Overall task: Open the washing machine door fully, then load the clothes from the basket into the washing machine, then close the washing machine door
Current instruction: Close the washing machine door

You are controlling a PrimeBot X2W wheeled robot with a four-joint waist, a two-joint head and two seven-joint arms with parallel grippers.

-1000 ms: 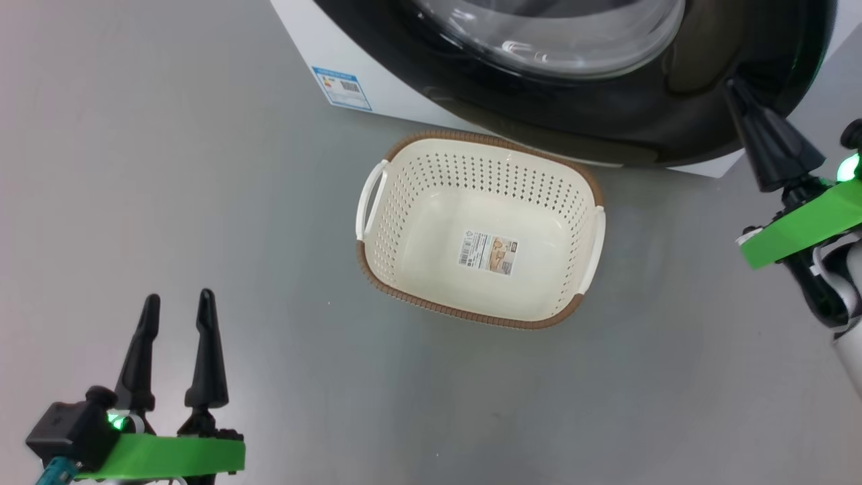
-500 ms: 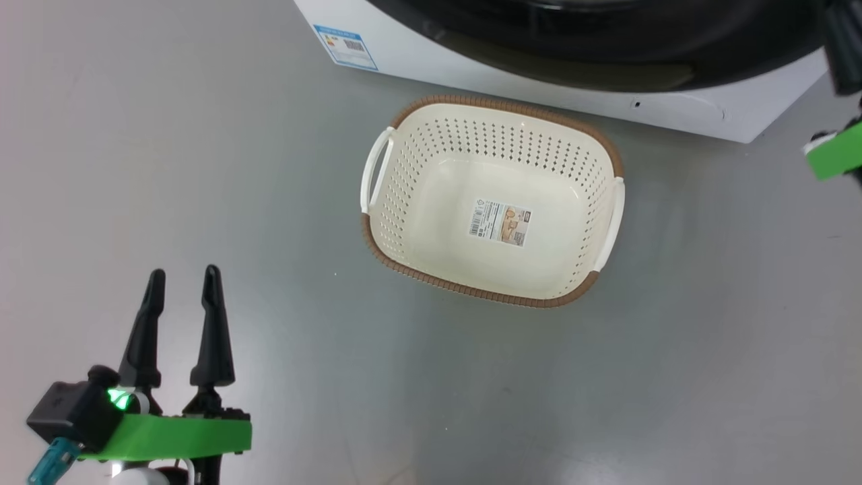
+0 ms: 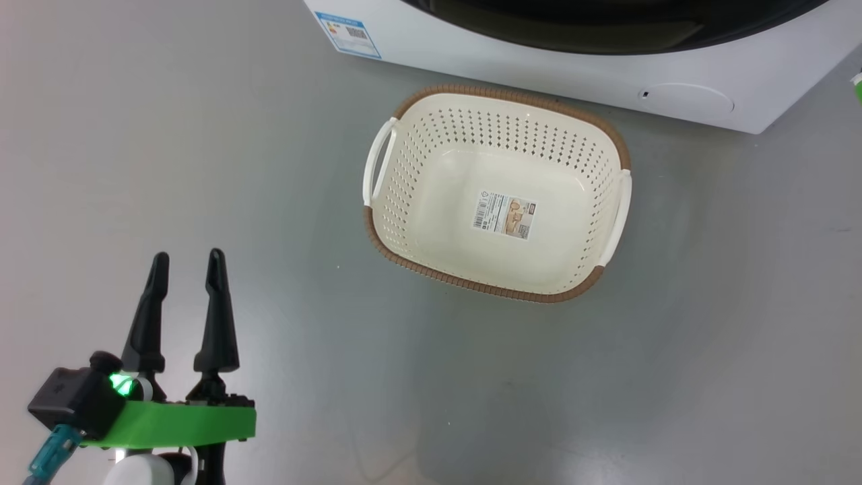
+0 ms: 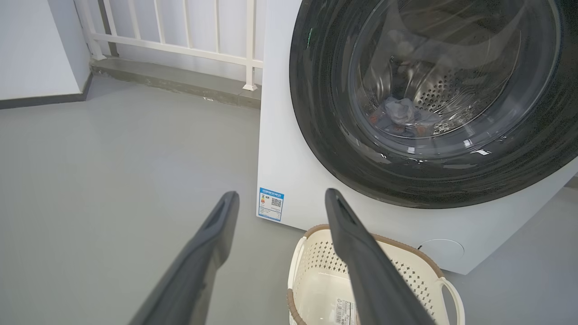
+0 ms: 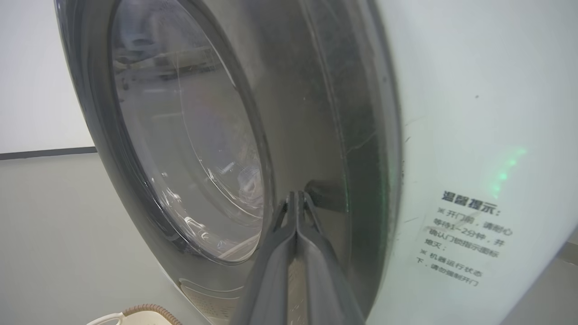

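Observation:
The washing machine [image 4: 280, 135] stands white at the far side, with the washing machine door [image 4: 316, 113] lying flat against its front. Through the glass, the clothes [image 4: 399, 115] lie in the steel drum, grey-blue with orange-brown spots. The basket [image 3: 417, 168] sits on the floor before the machine with nothing in it but a label [image 3: 505, 214]. My left gripper [image 3: 188, 256] hovers open at the lower left, well away from the basket, its fingers [image 4: 212, 243] apart. My right gripper [image 5: 296, 195] is shut, its tips at the door's black ring [image 5: 316, 113] near the rim.
Grey floor [image 3: 202, 135] spreads left and in front of the basket. A blue energy sticker [image 3: 348, 31] and a round service flap [image 3: 693, 101] mark the machine's lower front. A white railing [image 4: 180, 27] on a kerb runs behind. A text sticker [image 5: 469, 239] is on the machine's front.
The door, which jutted out over the basket a second ago, now lies against the machine. My right gripper went with it, out past the head view's right edge. The head view shifted slightly.

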